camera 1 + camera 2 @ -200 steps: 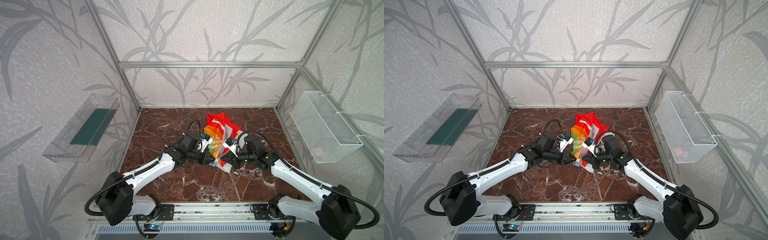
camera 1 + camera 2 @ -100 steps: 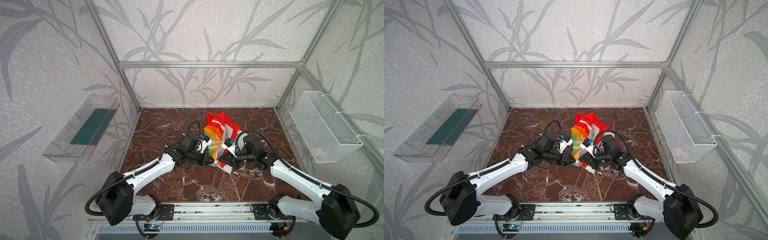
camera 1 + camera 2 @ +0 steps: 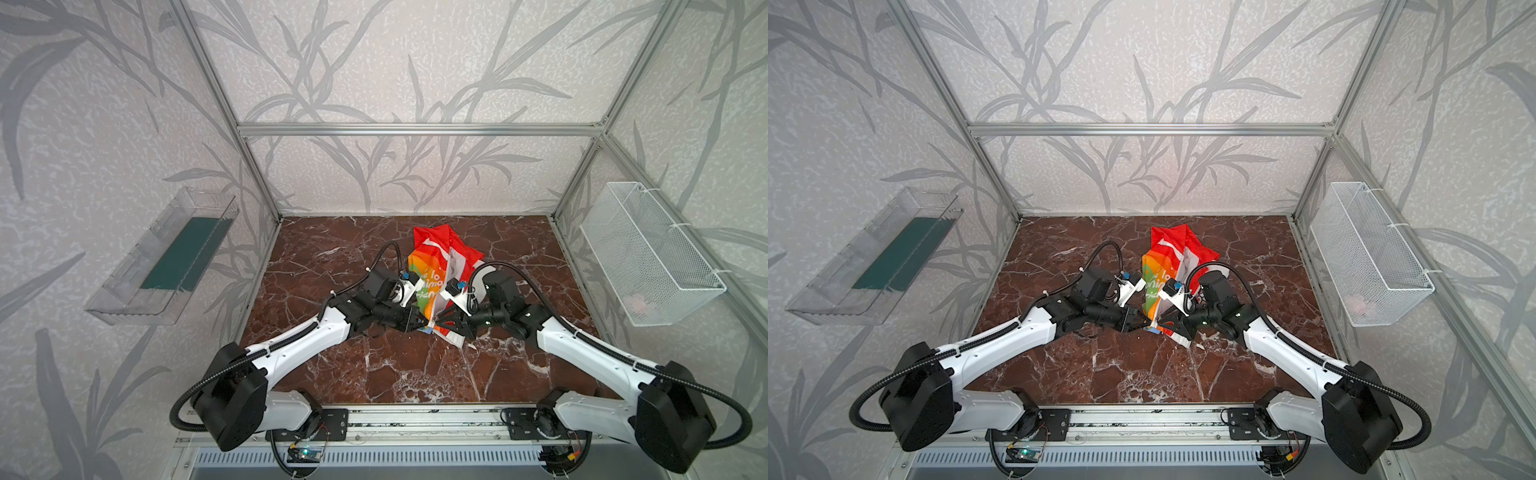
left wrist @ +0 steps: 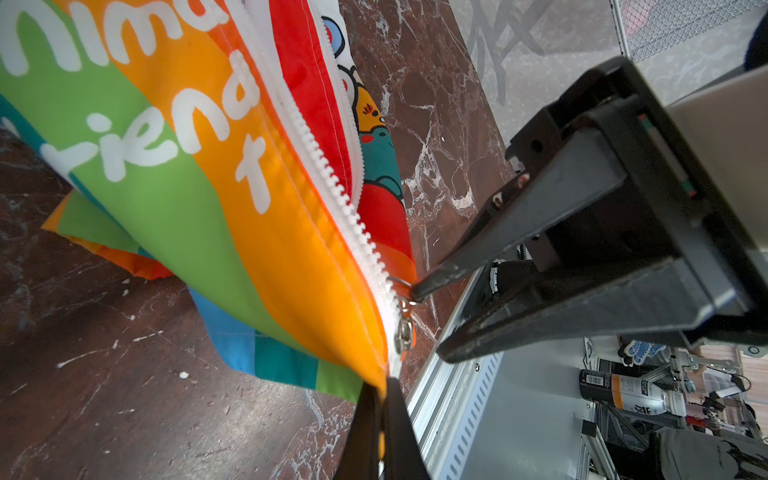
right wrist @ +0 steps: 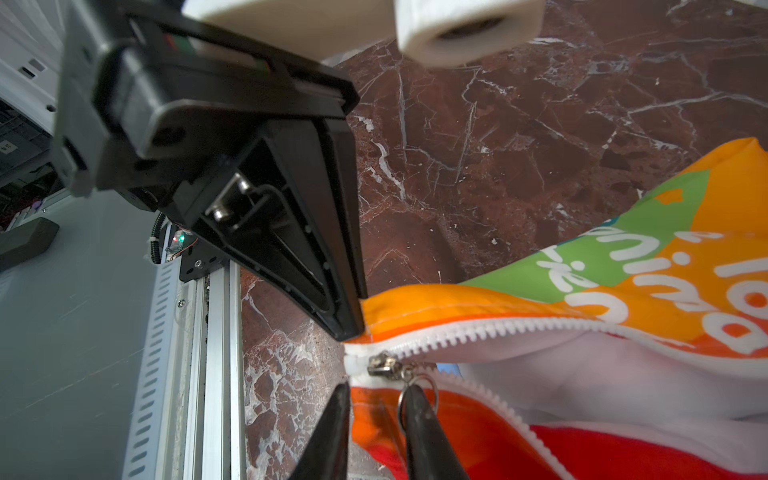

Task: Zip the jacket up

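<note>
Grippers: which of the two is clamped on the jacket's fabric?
The left gripper, shut on the orange bottom corner of the jacket. The right gripper has its jaws apart at the zipper pull ring.

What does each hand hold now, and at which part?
Left hand pinches the jacket at its bottom corner below the zipper slider. Right hand is open, gripping nothing; one fingertip touches the pull ring.

Jacket (image 3: 432, 266) blocks counter (image 3: 332, 257) middle toward back edge. Left hand (image 3: 420, 323) and right hand (image 3: 437, 324) nose-to-nose at its front hem, barely a gap between. Back corners and front-edge middle bare.
</note>
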`<state>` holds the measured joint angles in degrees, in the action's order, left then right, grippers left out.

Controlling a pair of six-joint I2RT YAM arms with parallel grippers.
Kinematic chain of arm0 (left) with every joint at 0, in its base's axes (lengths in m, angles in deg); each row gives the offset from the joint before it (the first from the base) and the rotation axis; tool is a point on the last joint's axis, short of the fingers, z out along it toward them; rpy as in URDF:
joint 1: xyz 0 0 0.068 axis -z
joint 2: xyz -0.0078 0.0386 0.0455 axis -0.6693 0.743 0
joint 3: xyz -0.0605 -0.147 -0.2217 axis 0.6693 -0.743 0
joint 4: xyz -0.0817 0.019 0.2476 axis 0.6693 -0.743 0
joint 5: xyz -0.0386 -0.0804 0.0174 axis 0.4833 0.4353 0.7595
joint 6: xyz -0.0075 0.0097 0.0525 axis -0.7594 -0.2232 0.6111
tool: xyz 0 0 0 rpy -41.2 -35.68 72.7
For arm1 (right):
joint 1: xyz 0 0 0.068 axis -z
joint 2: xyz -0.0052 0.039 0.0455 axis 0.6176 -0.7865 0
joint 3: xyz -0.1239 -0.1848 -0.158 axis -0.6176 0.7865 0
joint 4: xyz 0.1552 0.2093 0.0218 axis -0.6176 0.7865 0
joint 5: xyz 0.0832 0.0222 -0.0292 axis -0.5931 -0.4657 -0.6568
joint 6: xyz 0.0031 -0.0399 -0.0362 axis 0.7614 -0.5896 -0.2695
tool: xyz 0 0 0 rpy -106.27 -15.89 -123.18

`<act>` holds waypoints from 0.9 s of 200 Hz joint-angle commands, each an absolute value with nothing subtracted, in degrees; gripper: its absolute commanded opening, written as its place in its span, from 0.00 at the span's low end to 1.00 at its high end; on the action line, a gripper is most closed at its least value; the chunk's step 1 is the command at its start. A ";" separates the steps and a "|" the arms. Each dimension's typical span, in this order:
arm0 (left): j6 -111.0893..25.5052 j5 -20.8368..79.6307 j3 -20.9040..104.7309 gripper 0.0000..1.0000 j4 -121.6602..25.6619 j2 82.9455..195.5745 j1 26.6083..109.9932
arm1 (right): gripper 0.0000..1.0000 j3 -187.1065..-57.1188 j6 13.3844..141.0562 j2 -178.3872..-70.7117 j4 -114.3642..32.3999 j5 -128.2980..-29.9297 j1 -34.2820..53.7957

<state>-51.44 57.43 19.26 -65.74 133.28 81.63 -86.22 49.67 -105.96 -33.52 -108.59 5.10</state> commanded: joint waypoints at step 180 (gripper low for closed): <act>-52.01 56.66 17.45 0.00 -67.04 130.42 81.74 | 0.00 -90.41 47.25 -108.71 -32.18 -106.08 4.76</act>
